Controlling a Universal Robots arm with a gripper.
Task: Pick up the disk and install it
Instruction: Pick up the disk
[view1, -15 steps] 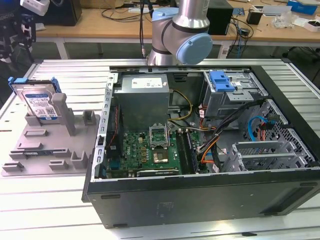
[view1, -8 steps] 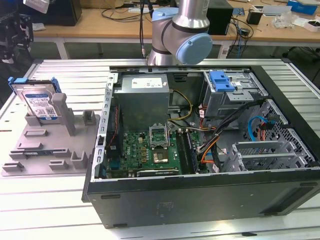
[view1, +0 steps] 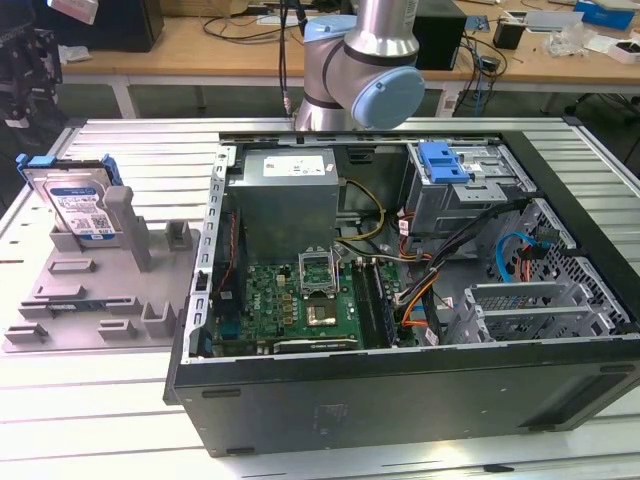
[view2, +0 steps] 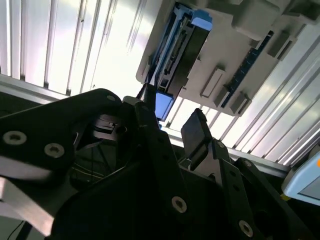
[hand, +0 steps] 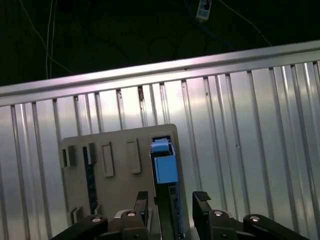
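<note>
1. Disk stands on edge in the grey fixture tray, at the exterior view's upper left, on the ribbed metal bench;
2. Open computer case lies just beside the tray, across the exterior view's centre and right; the robot arm rises at top centre;
3. Pincer is spread and holds nothing; in the first wrist view the disk's edge shows between its fingers; in the second wrist view they are apart from the disk.
</note>
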